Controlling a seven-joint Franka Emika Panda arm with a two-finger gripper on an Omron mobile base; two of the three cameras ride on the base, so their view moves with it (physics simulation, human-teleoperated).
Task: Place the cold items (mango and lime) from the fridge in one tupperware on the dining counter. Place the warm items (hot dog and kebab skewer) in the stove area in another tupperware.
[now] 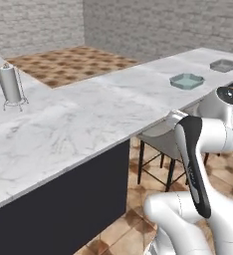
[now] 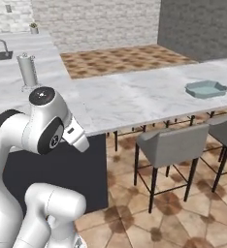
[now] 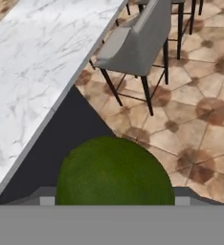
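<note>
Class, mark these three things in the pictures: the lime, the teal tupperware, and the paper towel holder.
lime (image 3: pixel 115 171), hand view, middle of its green skin.
teal tupperware (image 1: pixel 187 81), left base view, its floor.
paper towel holder (image 1: pixel 10 83), left base view, the roll's side.

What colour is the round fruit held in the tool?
Dark green lime, seen best in the hand view.

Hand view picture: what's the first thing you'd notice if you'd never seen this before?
A big round green fruit sits right at the bottom of the hand view, held between the tips of the hand, above the brown tiled floor beside the counter. Next you would spot the long white marble counter. A grey stool stands by the counter.
</note>
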